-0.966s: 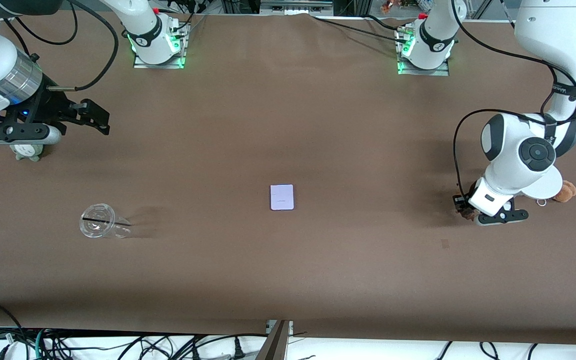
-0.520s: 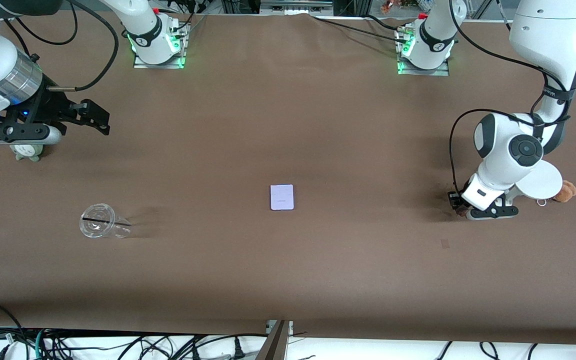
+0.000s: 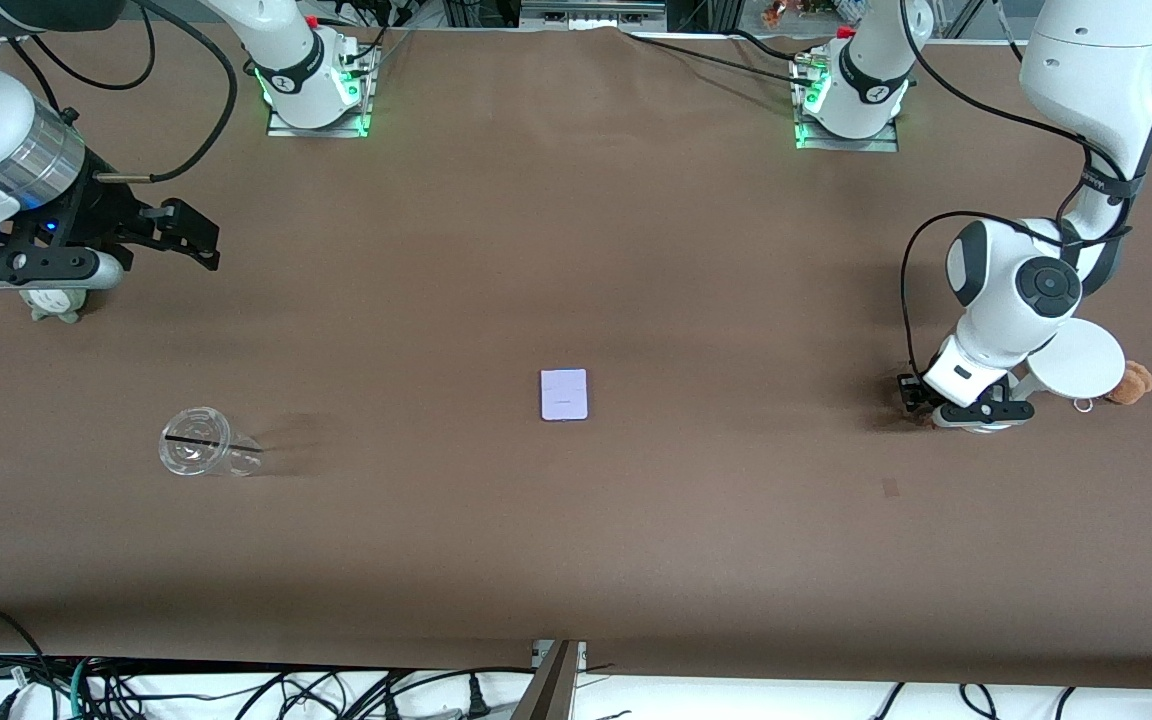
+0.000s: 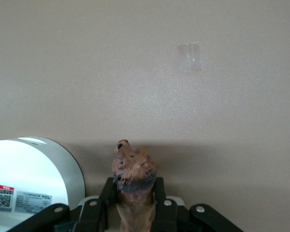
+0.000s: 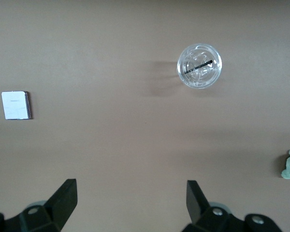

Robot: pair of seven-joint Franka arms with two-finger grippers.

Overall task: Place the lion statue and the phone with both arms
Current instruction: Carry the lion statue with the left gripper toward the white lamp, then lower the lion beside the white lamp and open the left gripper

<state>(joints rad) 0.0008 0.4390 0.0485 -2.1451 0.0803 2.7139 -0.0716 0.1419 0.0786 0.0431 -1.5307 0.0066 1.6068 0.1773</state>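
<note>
The lion statue [image 4: 133,170], a small reddish-brown figurine, is clamped between the black fingers of my left gripper [image 4: 134,187], which is shut on it. In the front view that gripper [image 3: 921,407] is low over the table at the left arm's end, beside a white round disc. The phone [image 3: 564,394], a pale lavender slab, lies flat near the table's middle and also shows in the right wrist view as the phone [image 5: 15,105]. My right gripper [image 3: 186,235] hangs open and empty over the right arm's end, with its jaws [image 5: 130,193] spread wide.
A clear plastic cup [image 3: 202,454] stands upright toward the right arm's end. A grey-green plush [image 3: 56,304] sits under the right wrist. The white disc stand [image 3: 1077,362] and a tan plush [image 3: 1132,383] are beside the left gripper. A tape mark [image 3: 890,487] is nearer the camera.
My left gripper has shifted slightly away from the front camera with the lion statue still in it. The right arm has not moved.
</note>
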